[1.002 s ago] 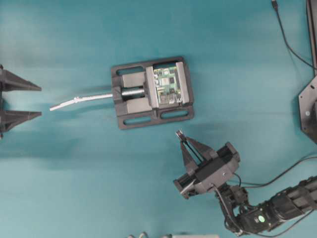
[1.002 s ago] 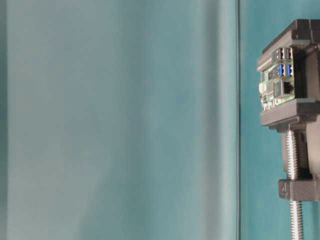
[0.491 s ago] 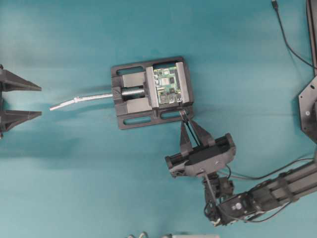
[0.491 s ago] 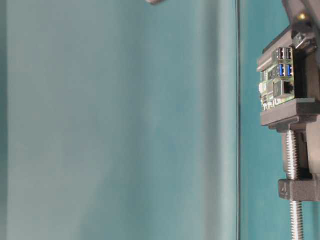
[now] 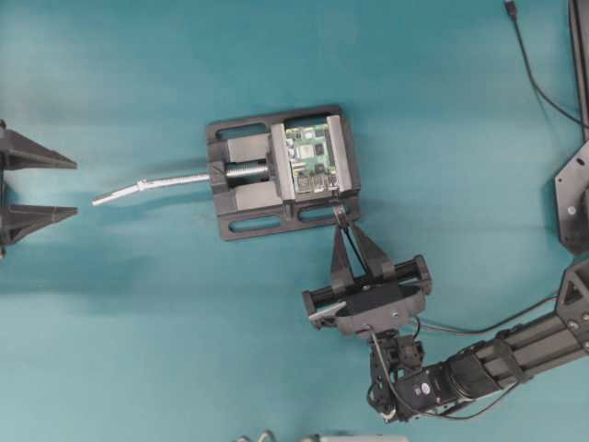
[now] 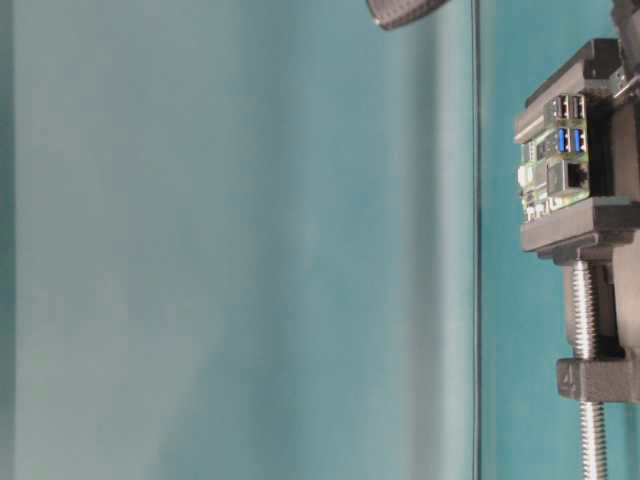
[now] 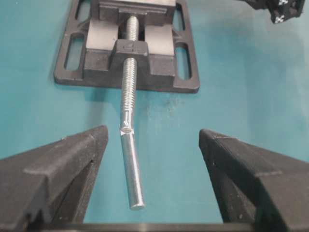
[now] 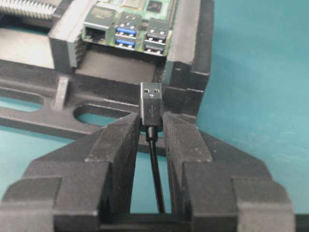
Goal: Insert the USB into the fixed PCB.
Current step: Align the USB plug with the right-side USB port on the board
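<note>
Right pincer [image 8: 152, 126]: closed narrowly on the small black USB plug with a short metal tip [image 8: 150, 98], its thin black cable [image 8: 156, 169] running back between the fingers.
USB plug: stands upright out of the fingertips, tip pointing toward the vise, short of the ports.
Green rectangular circuit board with silver ports [image 8: 130, 26]: just ahead of the right pincer and slightly to its left, clamped in the black metal vise [image 5: 281, 171]; blue and black USB sockets face the plug.
Left pincer [image 7: 153, 145]: spread wide, holding nothing.
Silver threaded screw handle [image 7: 129, 140]: sticks out of the vise, its free end just short of the left pincer's fingertips and below them, touching neither.
</note>
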Action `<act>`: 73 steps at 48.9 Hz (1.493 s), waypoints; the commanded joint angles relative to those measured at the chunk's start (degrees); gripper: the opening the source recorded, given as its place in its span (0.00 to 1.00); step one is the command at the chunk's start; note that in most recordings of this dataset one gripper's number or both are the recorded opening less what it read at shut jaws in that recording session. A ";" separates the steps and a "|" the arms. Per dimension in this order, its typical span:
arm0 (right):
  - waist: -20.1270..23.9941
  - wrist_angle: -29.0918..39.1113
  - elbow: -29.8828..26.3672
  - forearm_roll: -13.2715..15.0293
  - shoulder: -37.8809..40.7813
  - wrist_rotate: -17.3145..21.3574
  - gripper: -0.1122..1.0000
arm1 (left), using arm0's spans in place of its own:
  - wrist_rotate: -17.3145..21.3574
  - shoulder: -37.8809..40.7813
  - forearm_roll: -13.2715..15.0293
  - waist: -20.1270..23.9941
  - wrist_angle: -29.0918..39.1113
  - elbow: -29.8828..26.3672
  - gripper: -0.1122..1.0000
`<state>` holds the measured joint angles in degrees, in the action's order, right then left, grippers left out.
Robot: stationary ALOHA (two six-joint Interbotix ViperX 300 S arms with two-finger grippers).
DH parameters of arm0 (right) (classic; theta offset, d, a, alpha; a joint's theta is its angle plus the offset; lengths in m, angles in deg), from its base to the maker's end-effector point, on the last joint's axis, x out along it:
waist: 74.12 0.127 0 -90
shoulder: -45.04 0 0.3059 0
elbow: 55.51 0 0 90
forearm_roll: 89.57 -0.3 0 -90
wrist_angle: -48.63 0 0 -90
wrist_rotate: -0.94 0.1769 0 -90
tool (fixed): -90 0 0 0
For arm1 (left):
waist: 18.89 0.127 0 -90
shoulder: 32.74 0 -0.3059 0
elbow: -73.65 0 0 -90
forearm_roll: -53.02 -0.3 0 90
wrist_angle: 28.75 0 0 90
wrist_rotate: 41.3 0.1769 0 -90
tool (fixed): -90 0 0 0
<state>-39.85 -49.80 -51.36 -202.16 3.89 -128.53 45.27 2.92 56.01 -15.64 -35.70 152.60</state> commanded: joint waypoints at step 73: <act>-0.79 -1.67 -3.08 -0.44 -0.97 5.36 0.29 | 0.35 0.35 -0.18 0.09 -0.44 -0.70 0.93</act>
<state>-40.81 -50.77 -53.82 -202.86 4.85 -122.64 45.27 2.92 56.01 -15.64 -35.70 152.60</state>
